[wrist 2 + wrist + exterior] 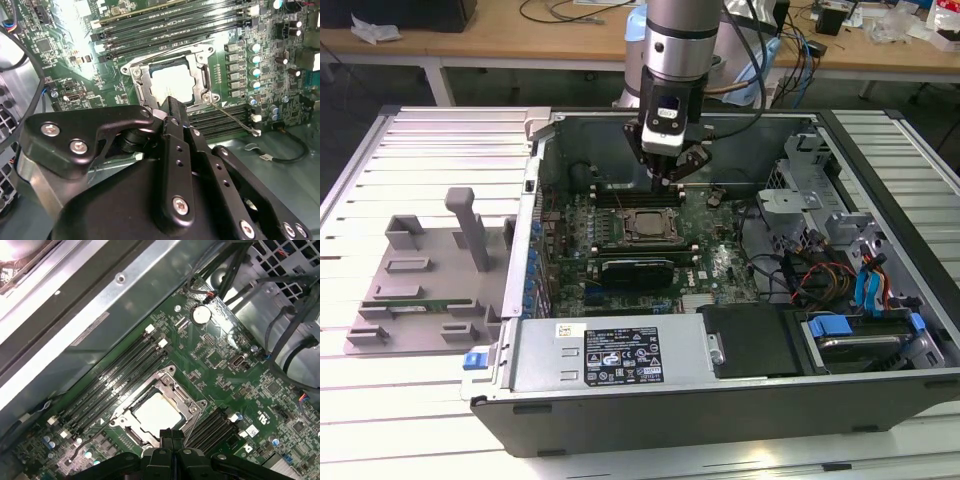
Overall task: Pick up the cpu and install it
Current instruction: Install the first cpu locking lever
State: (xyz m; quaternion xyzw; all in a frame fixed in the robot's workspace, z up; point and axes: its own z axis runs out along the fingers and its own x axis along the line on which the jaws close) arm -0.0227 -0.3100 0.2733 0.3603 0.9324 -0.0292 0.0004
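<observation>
Grey fixture: sitting at the exterior view's left, right beside the case, with a thin green strip lying on it.
Open case: lying on its side, its motherboard facing up.
Black tool: hanging over the motherboard, close above the socket. In the first wrist view its tips are pressing together with nothing between them, so it is clenched and carrying nothing.
Silver cpu: sitting inside the black socket frame, metal top facing up, just beyond the tool's tips. They are not touching it.
Wire lever: angling away from the frame's corner, seemingly not latched.
Loose cables: bunching at the exterior view's right beside the drive cage, apart from the tool.
Risk, seating: if the cpu is resting slightly askew, pressure from the clenched tips, if lowered onto it, could bend the contacts beneath it.
Risk, drift: a sideways slip lower down could scrape the tips across the frame or the memory slots just beside it.
Surface: the white slatted desk is carrying both case and fixture, level and firm by the look of it.
Room: a wooden bench is running along behind, with wires and small items scattered over it.
</observation>
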